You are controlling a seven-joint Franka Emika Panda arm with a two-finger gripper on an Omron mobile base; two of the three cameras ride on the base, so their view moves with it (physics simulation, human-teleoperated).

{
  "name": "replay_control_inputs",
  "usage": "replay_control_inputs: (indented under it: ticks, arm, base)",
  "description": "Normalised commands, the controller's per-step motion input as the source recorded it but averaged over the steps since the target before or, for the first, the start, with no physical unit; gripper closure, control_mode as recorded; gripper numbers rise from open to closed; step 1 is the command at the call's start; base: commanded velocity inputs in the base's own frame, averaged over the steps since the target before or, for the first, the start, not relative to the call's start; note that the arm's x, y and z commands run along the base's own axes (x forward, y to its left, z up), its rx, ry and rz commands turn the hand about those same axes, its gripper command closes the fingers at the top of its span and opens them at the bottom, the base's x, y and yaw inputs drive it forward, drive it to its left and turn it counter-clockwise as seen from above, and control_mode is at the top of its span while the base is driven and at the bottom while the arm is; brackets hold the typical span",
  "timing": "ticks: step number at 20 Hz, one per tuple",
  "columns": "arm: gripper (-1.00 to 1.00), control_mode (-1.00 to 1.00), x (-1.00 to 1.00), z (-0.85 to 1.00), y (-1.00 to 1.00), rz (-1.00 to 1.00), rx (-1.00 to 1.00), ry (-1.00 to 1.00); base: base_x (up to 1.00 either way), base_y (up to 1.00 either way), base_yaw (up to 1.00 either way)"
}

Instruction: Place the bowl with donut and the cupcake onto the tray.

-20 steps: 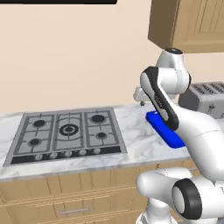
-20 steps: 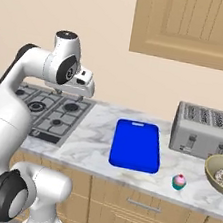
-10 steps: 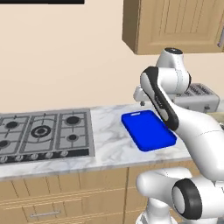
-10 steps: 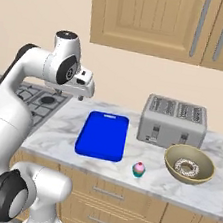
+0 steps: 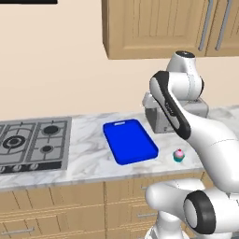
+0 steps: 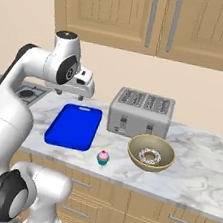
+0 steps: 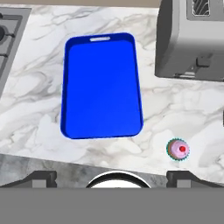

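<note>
The white marble-patterned counter [image 6: 202,162] carried everything the task needed, and nothing had yet been loaded. On it the flat bright blue rectangular tray [image 6: 74,126] lay bare, its slot handle toward the wall, with the grey gas stovetop [image 5: 32,142] well off to one side and the silver four-slot toaster [image 6: 140,113] just beside its far corner on the other.

The round tan bowl [image 6: 151,153] sat in front of the toaster, well apart from the tray, holding the small ring donut with whitish speckled icing [image 6: 151,156]. The tiny cupcake with teal wrapper, pink frosting and red top [image 6: 103,157] stood near the counter's front edge, between bowl and tray and just off the tray's near corner.

The two-finger gripper [image 6: 83,85] hung high above the tray's far end; its dark fingertips [image 7: 40,178] sat wide apart at the bottom of the hand view, with nothing between them.

The risks looked mostly tied to spacing. The bowl was wide, so a rim pinch would probably be the only grip, and a tilt could tip the donut out. The toaster close behind it might catch the hand on approach. The cupcake, being small, light and near the edge, could be nudged off the counter or crushed by a firm squeeze.
</note>
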Motion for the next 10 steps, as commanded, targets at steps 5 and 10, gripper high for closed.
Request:
replay_control_inputs:
  ticks: [5,10]
  arm:
    - [-1.0,1.0,0.0,0.0,0.0,0.0,0.0,0.0]
    - [-1.0,1.0,0.0,0.0,0.0,0.0,0.0,0.0]
  base:
    - [-0.03,-0.51,0.01]
    - [0.0,-0.16,0.0]
